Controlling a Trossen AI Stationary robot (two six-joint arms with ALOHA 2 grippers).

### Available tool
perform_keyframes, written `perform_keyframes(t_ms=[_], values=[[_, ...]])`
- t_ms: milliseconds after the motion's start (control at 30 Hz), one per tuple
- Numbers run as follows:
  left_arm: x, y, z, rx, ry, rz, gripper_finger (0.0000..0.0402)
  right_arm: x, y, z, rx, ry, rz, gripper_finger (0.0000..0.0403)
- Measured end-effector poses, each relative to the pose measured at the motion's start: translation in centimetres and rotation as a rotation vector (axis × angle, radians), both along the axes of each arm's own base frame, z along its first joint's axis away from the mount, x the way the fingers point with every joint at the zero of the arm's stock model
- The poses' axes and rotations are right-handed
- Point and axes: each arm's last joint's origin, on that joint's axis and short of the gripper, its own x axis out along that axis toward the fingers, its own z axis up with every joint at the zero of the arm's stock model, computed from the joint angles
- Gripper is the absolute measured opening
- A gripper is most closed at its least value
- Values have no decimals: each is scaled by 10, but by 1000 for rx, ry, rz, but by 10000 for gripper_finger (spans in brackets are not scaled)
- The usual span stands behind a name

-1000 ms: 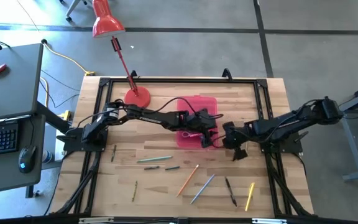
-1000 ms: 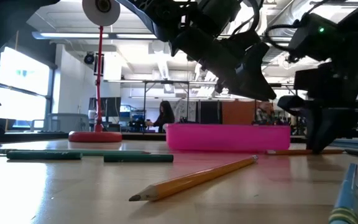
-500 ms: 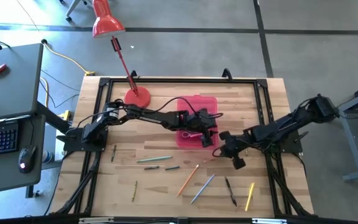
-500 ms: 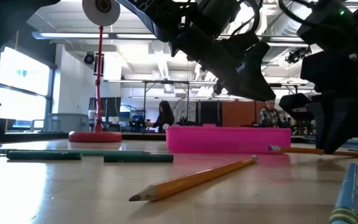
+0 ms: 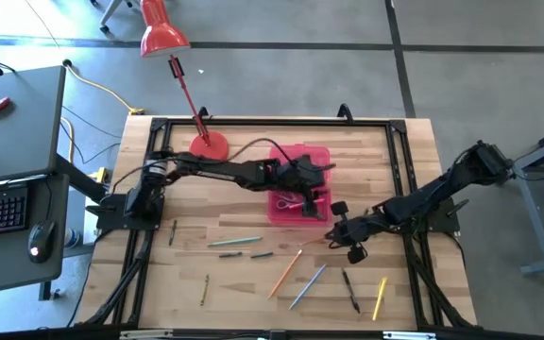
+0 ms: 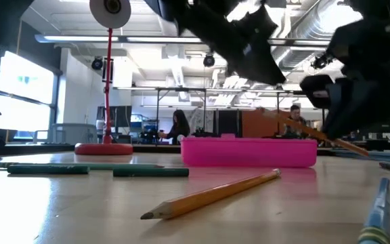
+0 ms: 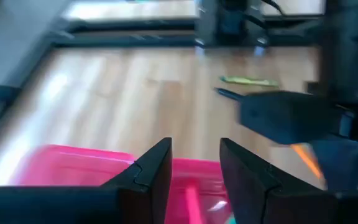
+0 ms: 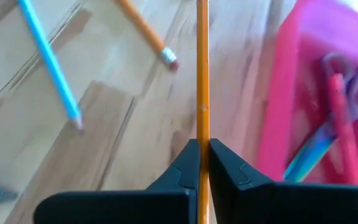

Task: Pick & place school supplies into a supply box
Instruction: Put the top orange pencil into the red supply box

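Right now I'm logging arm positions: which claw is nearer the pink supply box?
Left. The left claw hovers open directly over the pink supply box; the right claw grips an orange pencil just beside it.

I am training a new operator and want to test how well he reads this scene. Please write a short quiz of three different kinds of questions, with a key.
1. True or false: the right gripper has its fingers shut on an orange pencil.
2. Multiple choice: what lies inside the pink box?
A. only a ruler
B. purple-handled scissors and some pens
C. the red lamp
3. Fill the blank: the left gripper hovers above the pink box with its fingers ____.

Key:
1. True. The pencil is clamped between the fingers and lifted off the table.
2. B.
3. Open, and holding nothing.
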Motion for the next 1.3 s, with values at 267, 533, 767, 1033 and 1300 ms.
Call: perform_keyframes(t_ms=[267,533,767,1033,1300], values=[[-56,3,78,175,32,125,166,31,-2,59,-231,-93,-151,1],[-133,-1,138,132,88,148,166,61,-29,67,-111,-144,-385,1],[-203,-6,166,-26,161,176,166,79,-38,23,-84,26,-390,1],[-235,-22,172,-92,213,239,166,83,-42,6,-80,96,-387,0],[-249,-56,161,-26,239,350,166,83,-42,6,-130,107,-320,16]])
